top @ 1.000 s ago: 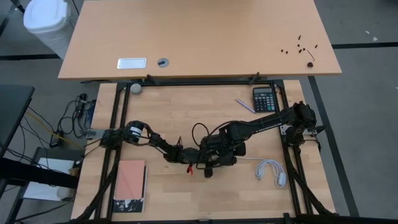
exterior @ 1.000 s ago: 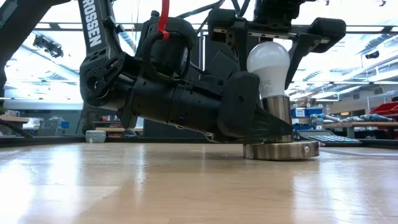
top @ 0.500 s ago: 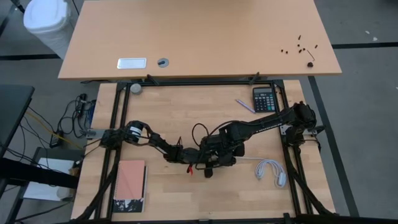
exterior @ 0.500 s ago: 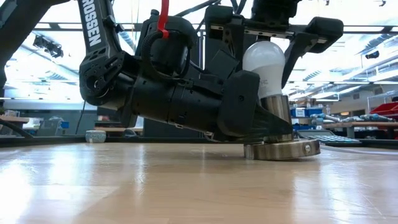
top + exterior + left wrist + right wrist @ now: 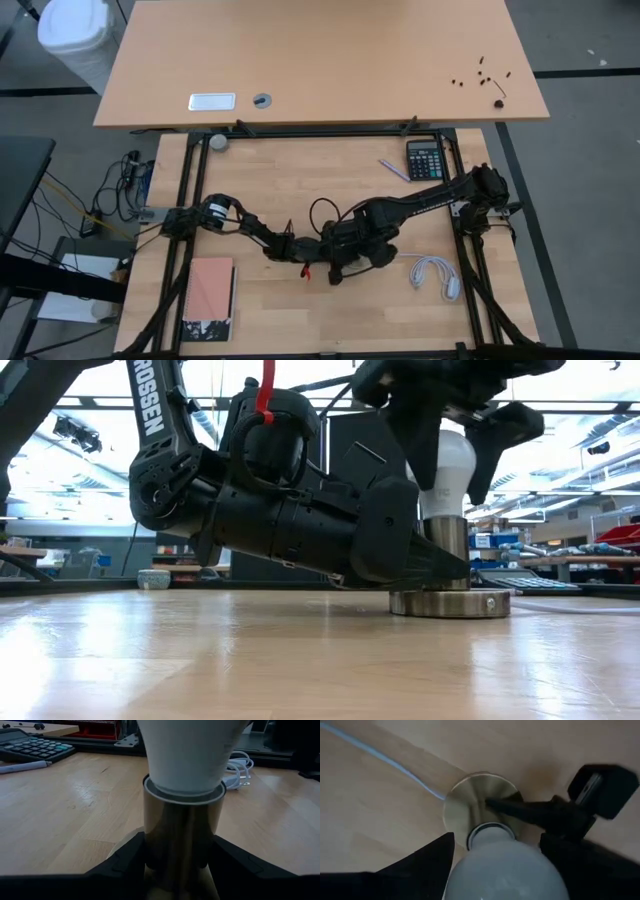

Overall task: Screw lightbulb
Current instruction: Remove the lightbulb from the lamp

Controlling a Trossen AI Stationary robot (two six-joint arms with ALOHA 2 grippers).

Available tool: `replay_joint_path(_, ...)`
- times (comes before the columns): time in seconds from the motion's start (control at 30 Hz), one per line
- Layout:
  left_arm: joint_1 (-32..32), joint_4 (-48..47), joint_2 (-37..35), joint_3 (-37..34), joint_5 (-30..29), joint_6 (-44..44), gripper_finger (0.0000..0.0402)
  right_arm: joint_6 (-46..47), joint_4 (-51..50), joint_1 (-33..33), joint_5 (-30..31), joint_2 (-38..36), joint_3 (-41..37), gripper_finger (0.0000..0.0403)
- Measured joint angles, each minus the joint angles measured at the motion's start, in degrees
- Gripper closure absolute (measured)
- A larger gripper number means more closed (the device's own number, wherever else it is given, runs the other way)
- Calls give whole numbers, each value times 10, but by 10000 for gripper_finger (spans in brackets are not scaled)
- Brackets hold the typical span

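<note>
Jaws: the left gripper point(image 5: 175, 870) clamps the socket point(image 5: 445, 550) low centre-right; the right gripper point(image 5: 495, 865) grips the bulb point(image 5: 447, 470) from above. Bulb stands seated upright; likely only final tightening turns remain.

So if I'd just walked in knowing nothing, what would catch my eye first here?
Probably the white lightbulb standing upright in a brass socket at the middle of the table. The right hand grips its globe from above, while the left hand clamps the socket's barrel low down. Off to the side lie a pink notebook and a calculator.
</note>
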Motion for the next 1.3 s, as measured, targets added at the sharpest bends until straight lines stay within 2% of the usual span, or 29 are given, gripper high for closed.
replay_joint_path(0.37,0,0,0,0,0,0,212,-223,5,0,-4,0,0,98)
replay_joint_path(0.53,0,0,0,0,1,0,212,-311,-20,2,-31,0,0,100)
replay_joint_path(0.73,0,-1,0,0,1,0,212,-461,-53,7,-43,0,0,98)
replay_joint_path(0.97,0,-1,0,0,1,0,212,-507,-53,10,-43,0,0,100)
replay_joint_path(1.17,-2,0,0,0,7,3,212,-710,-56,22,-39,-1,0,96)
replay_joint_path(1.3,-2,3,-1,0,7,3,212,-717,-49,23,-38,-1,0,98)
